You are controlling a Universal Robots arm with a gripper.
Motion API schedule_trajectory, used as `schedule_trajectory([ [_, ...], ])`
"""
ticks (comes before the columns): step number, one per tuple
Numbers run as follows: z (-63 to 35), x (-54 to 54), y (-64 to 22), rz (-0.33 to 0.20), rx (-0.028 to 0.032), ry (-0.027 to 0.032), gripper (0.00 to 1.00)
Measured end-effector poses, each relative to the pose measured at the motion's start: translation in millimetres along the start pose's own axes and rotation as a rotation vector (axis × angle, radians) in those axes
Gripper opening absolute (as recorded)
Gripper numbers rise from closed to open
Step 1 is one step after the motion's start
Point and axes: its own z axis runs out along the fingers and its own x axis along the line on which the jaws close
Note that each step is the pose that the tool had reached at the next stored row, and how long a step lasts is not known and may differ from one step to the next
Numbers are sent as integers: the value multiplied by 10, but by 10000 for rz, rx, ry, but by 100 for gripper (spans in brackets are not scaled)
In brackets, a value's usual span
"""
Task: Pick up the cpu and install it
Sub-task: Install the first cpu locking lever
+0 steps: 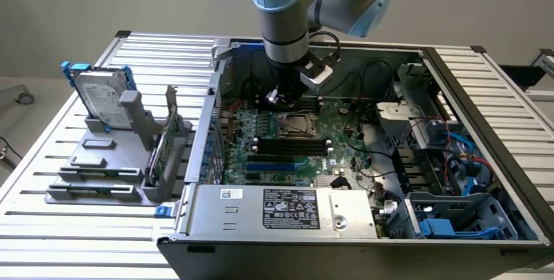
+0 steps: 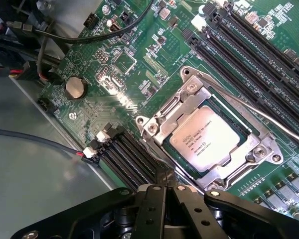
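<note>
A plain grey wall stands behind a table of ribbed, pale metal slats. On it lies one open computer case of dull grey sheet metal, with a green motherboard flat on its floor. At the near edge of the case sits a boxy silver power supply with a dark label. On the exterior view's left, one silver hard drive in a blue bracket stands upright in a grey plastic rack. The single arm, grey with pale blue joint caps, reaches down into the case. Its gripper hangs just above the board, near the square metal-framed socket. In the wrist view the board is glossy green and dense with small parts. The cpu, a flat square with a matte silvery top and faint print, lies seated inside the socket's bright steel frame. One thin wire lever runs along that frame. Two banks of long black slots flank the socket. One round coin cell and two small white connectors sit nearby. The black fingers are pressed together with nothing between them, apart from the cpu.
</note>
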Motion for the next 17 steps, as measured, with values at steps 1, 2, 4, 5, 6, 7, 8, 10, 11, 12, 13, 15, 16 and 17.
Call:
schedule_trajectory([
  [1,2,1,2,0,-1,-2,11],
  [2,4,2,3,-1,-4,-3,11],
  [4,8,3,5,-2,-8,-7,11],
  [5,9,4,6,-3,-11,-9,11],
  [6,12,5,7,-3,-14,-11,11],
  [7,13,5,8,-4,-17,-12,11],
  [8,15,5,9,-4,-19,-14,11],
  [10,19,6,10,-6,-24,-17,11],
  [11,21,6,11,-6,-26,-18,11],
  [12,23,7,13,-7,-27,-19,11],
  [13,26,8,14,-7,-30,-20,11],
  [15,30,10,17,-8,-32,-22,11],
  [16,32,10,18,-9,-34,-23,11],
  [17,34,11,19,-9,-37,-25,11],
])
